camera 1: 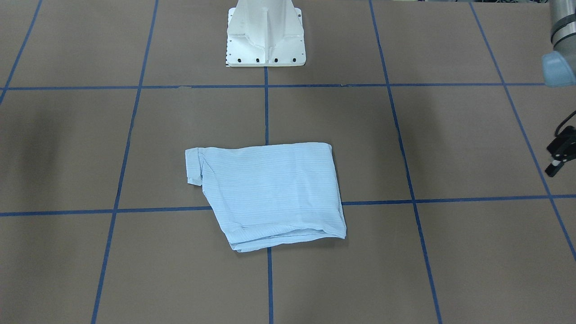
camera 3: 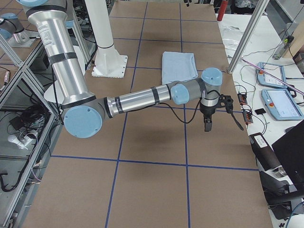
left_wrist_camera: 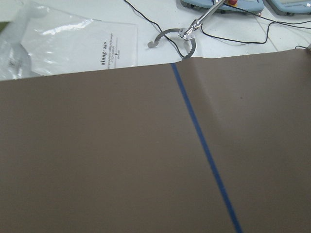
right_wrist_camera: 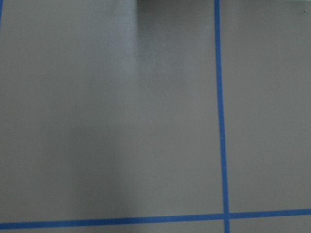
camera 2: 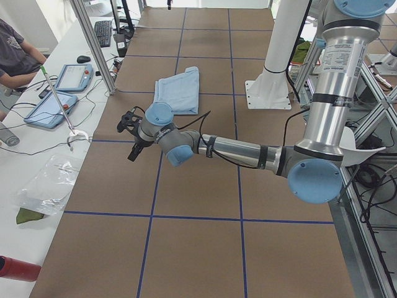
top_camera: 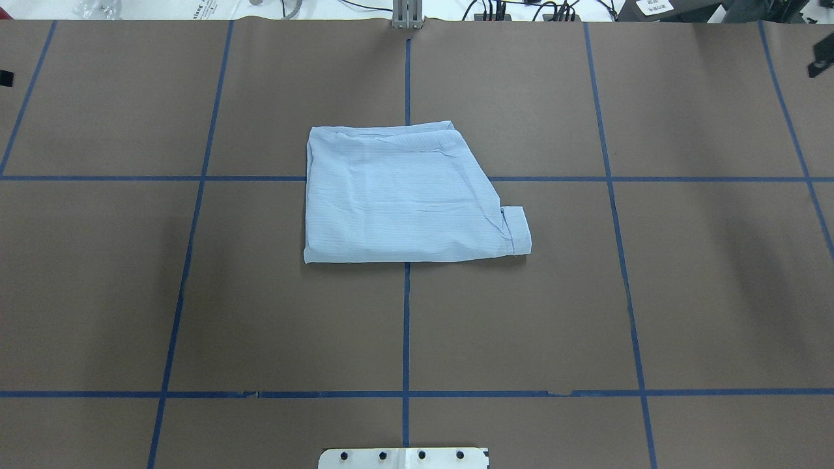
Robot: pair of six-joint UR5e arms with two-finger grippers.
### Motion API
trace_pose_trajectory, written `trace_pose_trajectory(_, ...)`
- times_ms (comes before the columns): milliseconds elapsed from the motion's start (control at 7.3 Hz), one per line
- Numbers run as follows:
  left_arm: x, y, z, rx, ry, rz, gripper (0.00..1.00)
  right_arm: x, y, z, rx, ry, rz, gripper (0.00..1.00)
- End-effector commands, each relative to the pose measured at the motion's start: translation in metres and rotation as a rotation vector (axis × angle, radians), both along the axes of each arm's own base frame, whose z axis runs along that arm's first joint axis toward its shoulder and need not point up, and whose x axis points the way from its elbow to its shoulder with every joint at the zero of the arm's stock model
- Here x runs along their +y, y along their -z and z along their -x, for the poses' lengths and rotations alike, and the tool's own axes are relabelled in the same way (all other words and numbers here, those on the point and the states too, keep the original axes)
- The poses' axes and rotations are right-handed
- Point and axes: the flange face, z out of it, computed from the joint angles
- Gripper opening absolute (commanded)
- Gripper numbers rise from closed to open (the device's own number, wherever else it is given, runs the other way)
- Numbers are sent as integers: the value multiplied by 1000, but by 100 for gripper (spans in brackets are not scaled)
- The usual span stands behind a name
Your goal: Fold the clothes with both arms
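The pale-blue striped shirt (camera 1: 270,193) lies folded into a flat, compact packet in the middle of the brown table, with a cuff sticking out at one corner (top_camera: 518,228). It also shows in the side views (camera 2: 178,90) (camera 3: 179,66). Nothing touches it. My left gripper (camera 1: 554,170) hangs far off the shirt near the table's left end (camera 2: 133,149); only part of it shows. My right gripper (camera 3: 207,124) hangs above the table's right end, and only a sliver shows overhead (top_camera: 821,62). I cannot tell whether either is open or shut. The right wrist view shows only bare table; the left also shows the side bench.
The white pedestal base (camera 1: 265,40) stands at the robot's side of the table. Blue tape lines (top_camera: 406,326) grid the brown surface. Side benches hold tablets (camera 2: 62,77) (camera 3: 280,102), cables and a plastic bag (left_wrist_camera: 73,39). A person (camera 2: 15,49) sits at the left bench.
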Motion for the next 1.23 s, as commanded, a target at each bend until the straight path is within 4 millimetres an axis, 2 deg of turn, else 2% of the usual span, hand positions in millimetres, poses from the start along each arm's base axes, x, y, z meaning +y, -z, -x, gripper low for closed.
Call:
trace_pose_trajectory(0, 25, -6, 72, -166, -74, 22, 100, 52, -55, -67, -61, 29, -10, 100)
trace_pose_trajectory(137, 30, -18, 88, -208, -105, 37, 100, 63, -69, -73, -58, 40, -2, 100)
trace_pose_trajectory(274, 47, -41, 94, -206, -105, 79, 100, 67, -73, -76, -52, 60, -10, 100)
trace_pose_trajectory(411, 50, -53, 94, -195, -108, 116, 100, 65, -74, -69, -40, 73, 18, 100)
trace_pose_trajectory(548, 60, -57, 89, -133, -145, 154, 100, 65, -72, -68, -38, 76, 17, 100)
trace_pose_trajectory(685, 81, -80, 87, -119, -162, 183, 100, 64, -73, -65, -39, 81, 19, 100)
trace_pose_trajectory(822, 97, -74, 88, -122, -158, 165, 100, 65, -74, -62, -41, 84, 21, 100)
trace_pose_trajectory(959, 103, -67, 88, -125, -152, 155, 100, 67, -78, -62, -48, 85, 30, 100)
trace_pose_trajectory(1096, 111, -75, 88, -121, -151, 173, 100, 71, -85, -60, -45, 89, 40, 100)
